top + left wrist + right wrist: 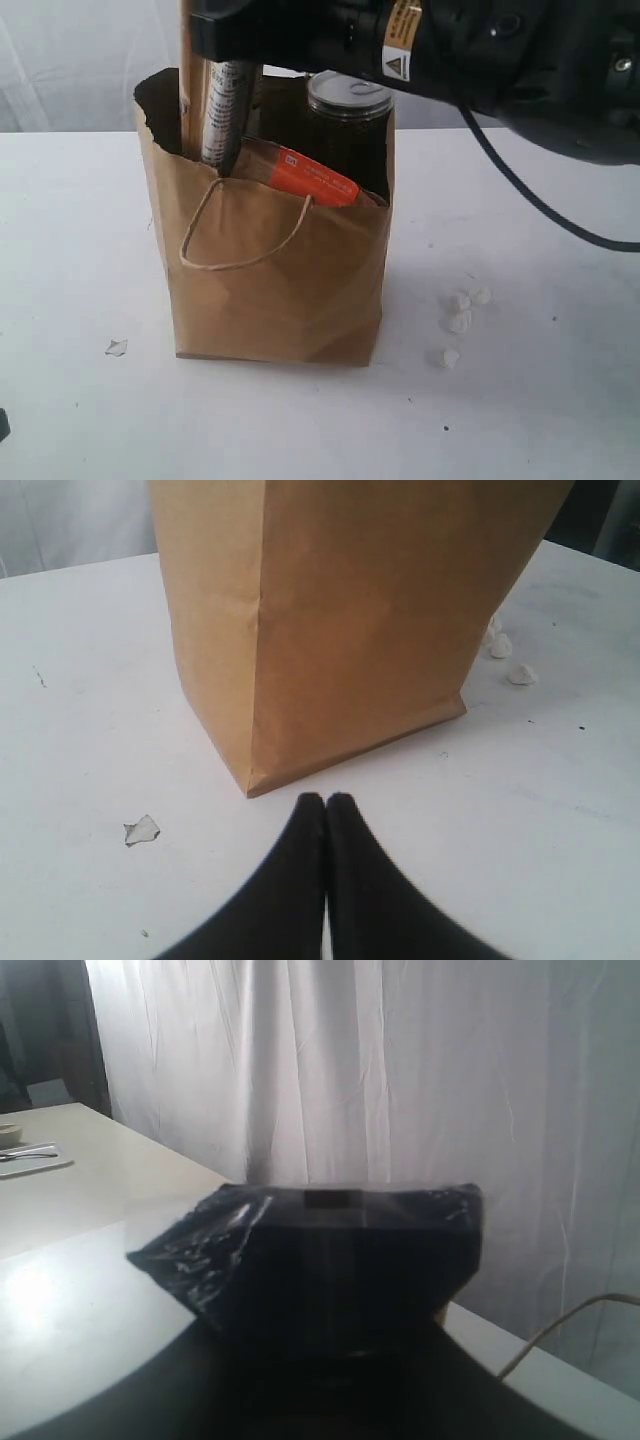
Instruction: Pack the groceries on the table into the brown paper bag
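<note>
The brown paper bag (280, 280) stands upright on the white table (80, 200). My right gripper (226, 48) hangs above the bag's open top, shut on the long pasta packet (224, 115), which points down into the bag. The packet's dark end (320, 1260) covers the lower middle of the right wrist view and hides the fingers. Inside the bag stand the dark pull-tab can (348, 115) and the brown-orange pouch (318, 180). My left gripper (326, 798) is held shut and empty well above the table, close to the bag. The other groceries are out of view.
Small white crumbs (460, 318) lie on the table right of the bag, also seen as crumbs (505, 652) in the left wrist view. A torn paper scrap (116, 347) lies left of the bag. A black cable (540, 205) hangs from the right arm.
</note>
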`<move>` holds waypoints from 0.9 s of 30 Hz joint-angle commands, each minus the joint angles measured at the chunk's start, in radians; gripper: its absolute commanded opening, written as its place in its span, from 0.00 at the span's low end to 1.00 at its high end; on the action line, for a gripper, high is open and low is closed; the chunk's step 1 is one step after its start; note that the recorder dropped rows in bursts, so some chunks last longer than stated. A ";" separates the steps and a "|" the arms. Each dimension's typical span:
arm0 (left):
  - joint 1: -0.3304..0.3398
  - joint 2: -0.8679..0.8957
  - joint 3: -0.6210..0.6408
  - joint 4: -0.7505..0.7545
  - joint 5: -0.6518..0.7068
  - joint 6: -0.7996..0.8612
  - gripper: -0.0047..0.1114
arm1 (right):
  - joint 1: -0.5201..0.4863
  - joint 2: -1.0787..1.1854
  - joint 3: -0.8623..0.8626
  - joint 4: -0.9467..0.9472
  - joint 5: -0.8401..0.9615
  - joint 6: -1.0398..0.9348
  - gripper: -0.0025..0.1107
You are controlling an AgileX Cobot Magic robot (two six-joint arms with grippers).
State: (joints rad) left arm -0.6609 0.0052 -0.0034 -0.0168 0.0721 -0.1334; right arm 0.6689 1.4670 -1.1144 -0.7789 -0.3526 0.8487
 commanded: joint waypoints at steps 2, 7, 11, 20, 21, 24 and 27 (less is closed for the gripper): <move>0.000 -0.005 0.003 -0.008 0.003 0.002 0.04 | 0.000 0.009 0.022 -0.018 0.029 -0.031 0.48; 0.000 -0.005 0.003 -0.008 0.003 0.002 0.04 | 0.000 0.009 0.022 -0.018 0.044 -0.033 0.60; 0.000 -0.005 0.003 -0.008 0.003 0.002 0.04 | 0.000 0.009 0.022 -0.018 0.048 -0.033 0.60; 0.000 -0.005 0.003 -0.008 0.003 0.002 0.04 | 0.000 0.009 0.022 -0.018 0.051 -0.033 0.60; 0.000 -0.005 0.003 -0.008 0.003 0.002 0.04 | 0.000 0.006 0.022 -0.018 0.053 -0.033 0.60; 0.000 -0.005 0.003 -0.008 0.003 0.002 0.04 | 0.000 -0.003 0.022 -0.018 0.082 -0.033 0.60; 0.000 -0.005 0.003 -0.008 0.003 0.002 0.04 | 0.000 -0.022 0.022 -0.018 0.137 -0.033 0.60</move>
State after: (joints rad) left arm -0.6609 0.0052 -0.0034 -0.0168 0.0721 -0.1334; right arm 0.6689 1.4703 -1.0954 -0.7910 -0.2529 0.8274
